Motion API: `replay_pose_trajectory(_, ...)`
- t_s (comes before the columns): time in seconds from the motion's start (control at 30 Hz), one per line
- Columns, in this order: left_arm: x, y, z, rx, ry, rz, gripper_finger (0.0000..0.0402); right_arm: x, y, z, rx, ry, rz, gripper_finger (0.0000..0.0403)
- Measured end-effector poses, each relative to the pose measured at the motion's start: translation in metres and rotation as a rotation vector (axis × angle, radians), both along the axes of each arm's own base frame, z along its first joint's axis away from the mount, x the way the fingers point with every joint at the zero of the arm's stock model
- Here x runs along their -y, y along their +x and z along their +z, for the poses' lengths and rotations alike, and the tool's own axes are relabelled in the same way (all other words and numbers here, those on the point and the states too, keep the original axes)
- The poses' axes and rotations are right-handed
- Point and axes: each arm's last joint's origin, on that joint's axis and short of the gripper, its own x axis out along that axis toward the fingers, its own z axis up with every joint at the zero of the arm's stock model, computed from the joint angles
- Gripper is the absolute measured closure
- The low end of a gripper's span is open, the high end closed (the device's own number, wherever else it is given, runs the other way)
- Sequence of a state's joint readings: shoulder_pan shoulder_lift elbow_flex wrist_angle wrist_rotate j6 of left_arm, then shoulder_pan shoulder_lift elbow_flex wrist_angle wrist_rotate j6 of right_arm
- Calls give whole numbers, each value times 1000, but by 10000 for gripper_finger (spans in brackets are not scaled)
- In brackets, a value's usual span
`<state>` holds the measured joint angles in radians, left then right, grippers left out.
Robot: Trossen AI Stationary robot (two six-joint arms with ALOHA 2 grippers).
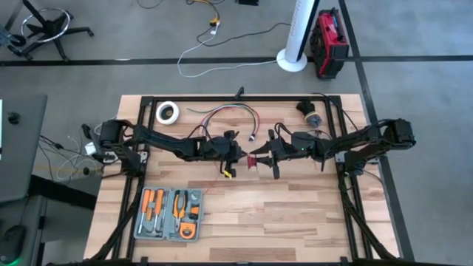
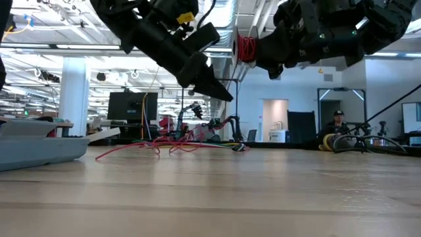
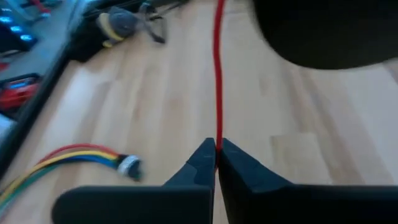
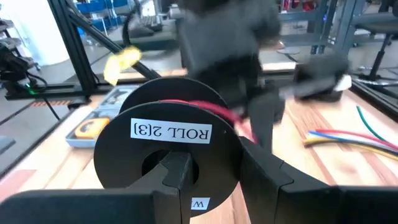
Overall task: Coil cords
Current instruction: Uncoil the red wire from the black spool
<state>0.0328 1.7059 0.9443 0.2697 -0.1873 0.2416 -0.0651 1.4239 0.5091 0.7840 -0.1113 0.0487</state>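
From above, the two dark arms meet near the middle of the light wooden tabletop (image 1: 295,214). The left pincer (image 1: 231,157) and the right pincer (image 1: 267,157) sit close together, with a small black plastic spool (image 1: 253,160) wound with thin red wire (image 1: 255,161) between them. A bundle of multicoloured loose wires (image 1: 229,112) lies toward the far edge, a white roll of tape (image 1: 168,112) rests near the far left corner, and a grey tool tray with orange-handled tools (image 1: 169,214) sits at the near left.

At tabletop level, both pincers hang above the wood. The right pincer (image 2: 263,56) holds the spool (image 2: 242,47) with its red windings up in the air, while the left pincer (image 2: 214,87) points its tips downward beside it. A tangle of red strands (image 2: 161,146) lies on the wood farther back, and the grey tray (image 2: 39,148) shows at the left.

From the left wrist, the left pincer (image 3: 216,152) is clenched on the thin red wire (image 3: 218,74), which runs taut and straight away from its tips. A multicoloured cable end (image 3: 81,158) lies nearby on the wood.

From the right wrist, the right pincer (image 4: 205,177) is grasping the black spool (image 4: 168,134), labelled "ROLL 2|3|", by its flanges; red wire (image 4: 208,109) is wrapped around its core.
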Motion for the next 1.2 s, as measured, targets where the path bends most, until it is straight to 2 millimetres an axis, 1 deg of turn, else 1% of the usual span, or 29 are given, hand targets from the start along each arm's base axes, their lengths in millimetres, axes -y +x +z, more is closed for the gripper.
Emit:
replay_pose_trajectory(0.13,-1,-7,17,33,50,47,401,4,-1,-5,-53,4,-18,295)
replay_pose_trajectory(0.33,3,-20,53,128,100,47,401,10,-3,-14,-144,14,-46,295)
replay_pose_trajectory(0.43,11,-27,67,164,125,5,401,15,-4,-17,-170,23,-107,295)
replay_pose_trajectory(0.53,22,-32,72,150,134,-138,401,21,-5,-17,-169,30,-214,295)
replay_pose_trajectory(0.6,29,-34,70,121,108,-235,401,26,-6,-17,-165,53,-305,295)
replay_pose_trajectory(0.7,35,-37,64,60,58,-305,401,33,-7,-15,-142,70,-376,295)
replay_pose_trajectory(0.8,36,-38,53,-29,14,-308,401,35,-6,-10,-96,58,-382,295)
replay_pose_trajectory(0.9,36,-36,40,-97,-20,-292,402,30,-4,-4,-32,28,-354,295)
replay_pose_trajectory(0.97,36,-34,29,-152,-36,-286,401,27,-2,0,12,24,-313,295)
replay_pose_trajectory(1.07,35,-28,13,-207,-37,-281,401,22,-1,7,78,33,-194,295)
replay_pose_trajectory(1.13,34,-24,3,-226,-12,-236,401,19,0,10,103,38,-86,295)
replay_pose_trajectory(1.2,30,-21,-4,-249,28,-154,401,16,0,11,113,45,31,295)
